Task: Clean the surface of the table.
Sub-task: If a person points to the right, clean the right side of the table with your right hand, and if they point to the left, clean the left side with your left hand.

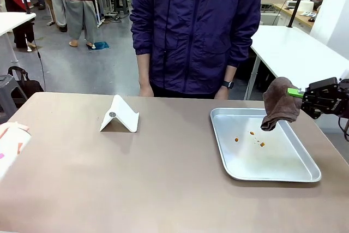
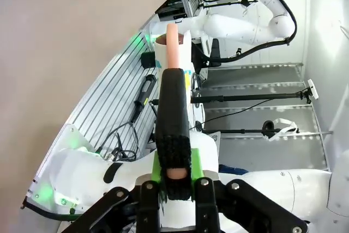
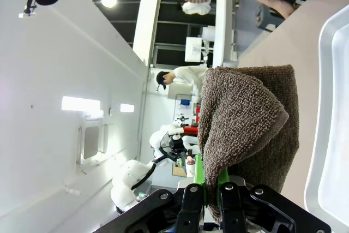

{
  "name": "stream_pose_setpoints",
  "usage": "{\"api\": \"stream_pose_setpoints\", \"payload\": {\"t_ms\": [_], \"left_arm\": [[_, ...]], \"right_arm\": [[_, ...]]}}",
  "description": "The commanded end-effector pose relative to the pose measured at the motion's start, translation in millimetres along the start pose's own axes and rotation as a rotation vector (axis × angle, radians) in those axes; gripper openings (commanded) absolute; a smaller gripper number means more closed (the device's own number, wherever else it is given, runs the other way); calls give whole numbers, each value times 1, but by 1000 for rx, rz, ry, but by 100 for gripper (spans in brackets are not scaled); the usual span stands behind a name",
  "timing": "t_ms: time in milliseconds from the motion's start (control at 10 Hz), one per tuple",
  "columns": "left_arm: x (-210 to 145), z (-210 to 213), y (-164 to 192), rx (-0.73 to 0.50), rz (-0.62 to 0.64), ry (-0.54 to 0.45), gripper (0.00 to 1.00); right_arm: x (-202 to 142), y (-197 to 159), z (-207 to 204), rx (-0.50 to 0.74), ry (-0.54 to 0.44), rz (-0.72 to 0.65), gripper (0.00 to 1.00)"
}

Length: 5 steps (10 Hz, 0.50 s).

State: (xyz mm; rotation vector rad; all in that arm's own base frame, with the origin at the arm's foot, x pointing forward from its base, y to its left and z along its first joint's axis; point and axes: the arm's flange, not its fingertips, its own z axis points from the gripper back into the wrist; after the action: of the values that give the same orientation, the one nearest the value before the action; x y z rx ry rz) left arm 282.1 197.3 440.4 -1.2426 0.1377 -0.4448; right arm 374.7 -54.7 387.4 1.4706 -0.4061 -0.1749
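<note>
The surface (image 1: 163, 184) is bearing a white stand (image 1: 120, 114) and a crumbed tray (image 1: 275, 162); the right hand (image 1: 295, 93) is gripping a cloth (image 1: 281, 103), the left hand (image 2: 173, 175) a white container by its black-wrapped handle (image 2: 173, 113).

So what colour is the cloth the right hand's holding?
The cloth is dark brown, clearest in the right wrist view.

**Left claw (image 2: 174, 175) clamped on a black-wrapped handle**

The black left claw with green pads is closed around a long, rough-textured black wrap on a white container's peach-pink handle (image 2: 173, 118), which runs straight up from the claw. Up and left of the claw lies the smooth brownish-taupe surface (image 2: 60, 36). Just left of the claw sit loose black cables (image 2: 122, 140). To its upper right are thin black tripod rods (image 2: 245, 97).
</note>
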Motion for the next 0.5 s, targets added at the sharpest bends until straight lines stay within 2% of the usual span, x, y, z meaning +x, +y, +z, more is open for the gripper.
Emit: {"api": "stream_pose_setpoints", "payload": {"t_ms": [0,400], "left_arm": [[10,2,-2,2,16,19,22],[10,2,-2,2,16,19,22]], "right_arm": [[0,3,1,2,2,7,0],[0,3,1,2,2,7,0]]}}
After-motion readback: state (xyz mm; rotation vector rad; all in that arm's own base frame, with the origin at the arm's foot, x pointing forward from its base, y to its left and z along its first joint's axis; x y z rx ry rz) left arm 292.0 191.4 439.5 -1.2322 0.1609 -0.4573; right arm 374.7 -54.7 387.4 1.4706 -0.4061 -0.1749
